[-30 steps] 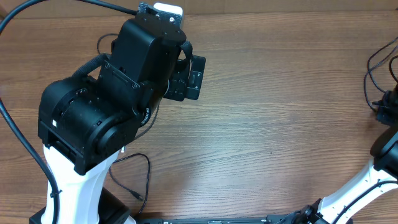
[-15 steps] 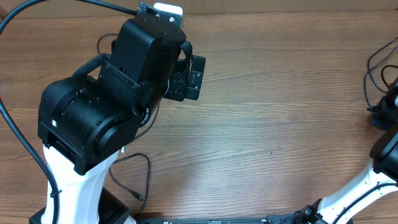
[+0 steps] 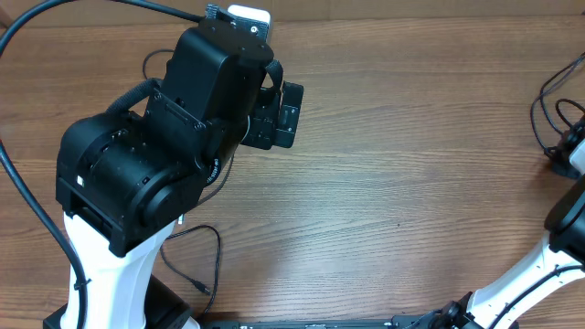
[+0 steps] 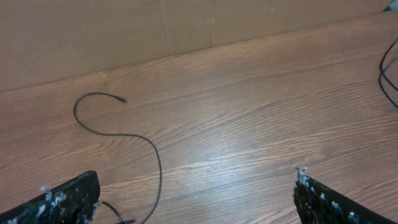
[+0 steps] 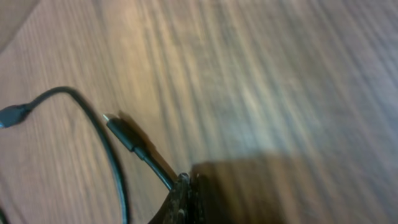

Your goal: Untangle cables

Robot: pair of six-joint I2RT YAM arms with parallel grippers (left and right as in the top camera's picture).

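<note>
A thin black cable (image 4: 153, 155) curls across the wood in the left wrist view and runs down between my left gripper's (image 4: 196, 182) fingers, close to the left one. That gripper is open and holds nothing. From overhead it (image 3: 277, 113) hangs over the table's far left part. Another cable (image 3: 216, 256) loops by the left arm's base. At the right edge lie more looped cables (image 3: 546, 114). There my right gripper (image 3: 572, 152) is shut on one cable (image 5: 138, 151), whose plug end sticks out from the closed jaws (image 5: 186, 182). Beside it bends a second strand (image 5: 106, 146).
The left arm's bulky black body (image 3: 155, 155) covers much of the table's left side. A thicker black arm wire (image 3: 23, 196) sweeps along the left edge. A brown cardboard wall (image 4: 155, 31) backs the wooden table (image 3: 411, 183).
My right gripper has shifted slightly toward the right edge and back, still shut, and the cable loops near it moved a little. The left arm has not moved.
</note>
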